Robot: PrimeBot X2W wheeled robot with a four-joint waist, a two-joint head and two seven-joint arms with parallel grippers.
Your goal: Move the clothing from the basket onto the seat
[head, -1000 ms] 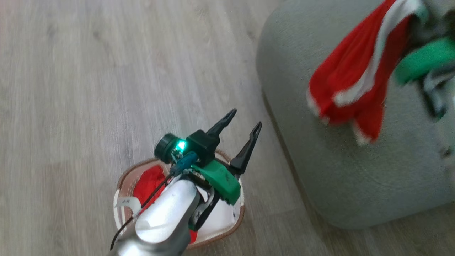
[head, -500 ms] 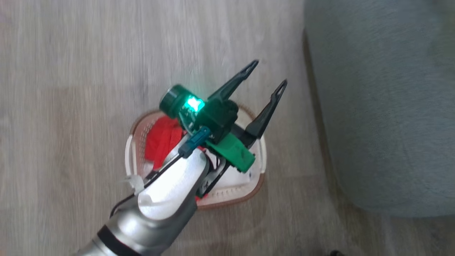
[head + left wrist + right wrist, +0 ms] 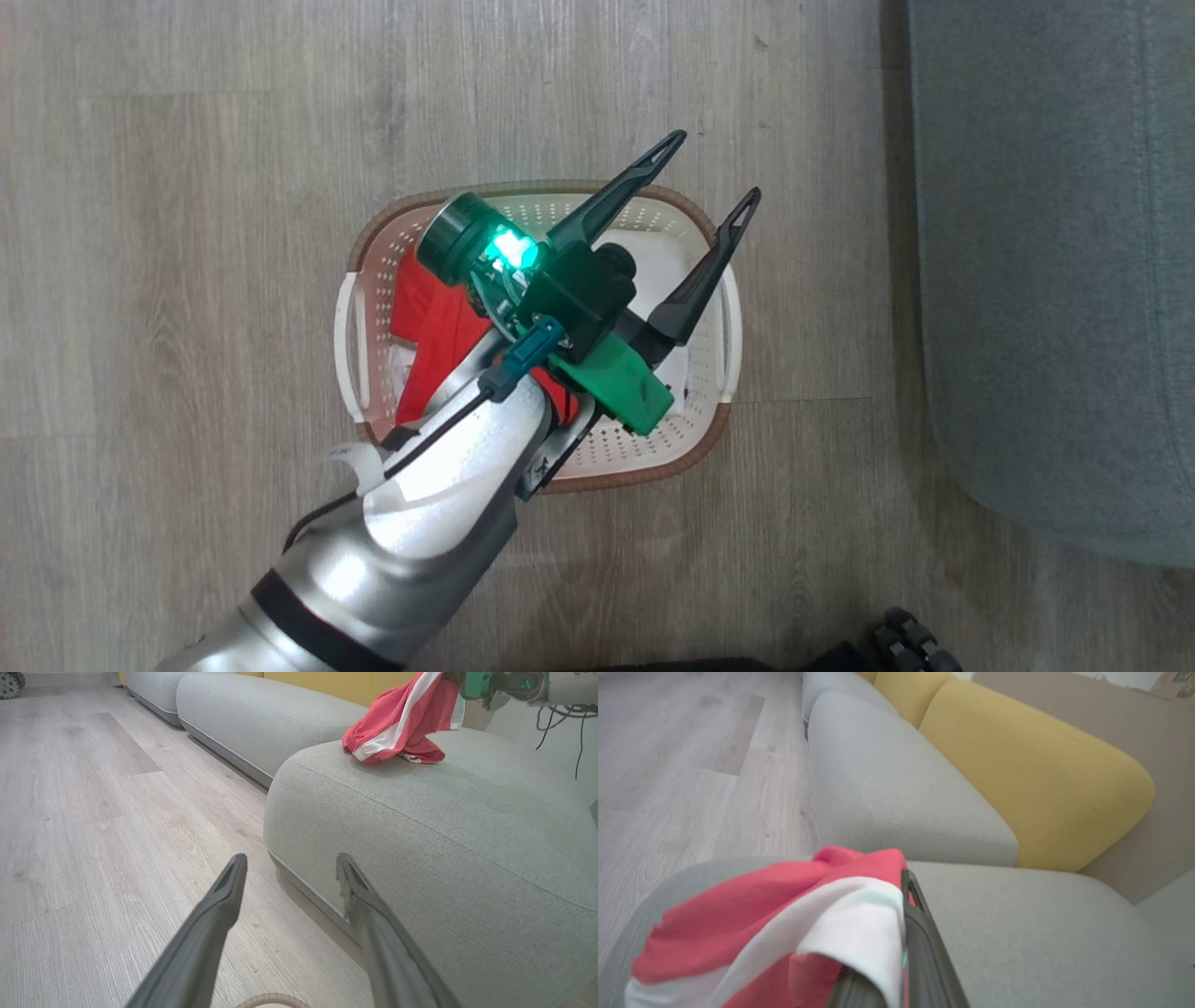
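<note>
Head swing first: a second ago the robot was looking across at the seat with the striped garment dangling over it, and now it's staring straight down into the basket (image 3: 616, 448) on the wooden floor (image 3: 187, 280). That's the head turning, not the basket sliding.

The left gripper (image 3: 714, 168) hasn't changed its shape at all. Its fingers are spread wide with nothing between them, hanging above the basket and pointing out over its far rim. Under the forearm there's red clothing (image 3: 434, 317) still bunched in the basket's left half, so there's more to fetch.

Over on the other side, the right gripper (image 3: 906, 882) stays clamped on the striped red garment (image 3: 397, 728). From the left wrist's angle you can see the cloth held up at the top while its lower hem touches the grey-green seat (image 3: 420, 826), close to the rounded edge, with the yellow back cushion (image 3: 1031, 774) beyond. So that piece has arrived but isn't released yet.

My read is that the robot is splitting its attention. One garment is as good as delivered and only needs letting go. The downward look suggests the open left gripper is being lined up for the next pick. It would have to tip down into the basket for that.
</note>
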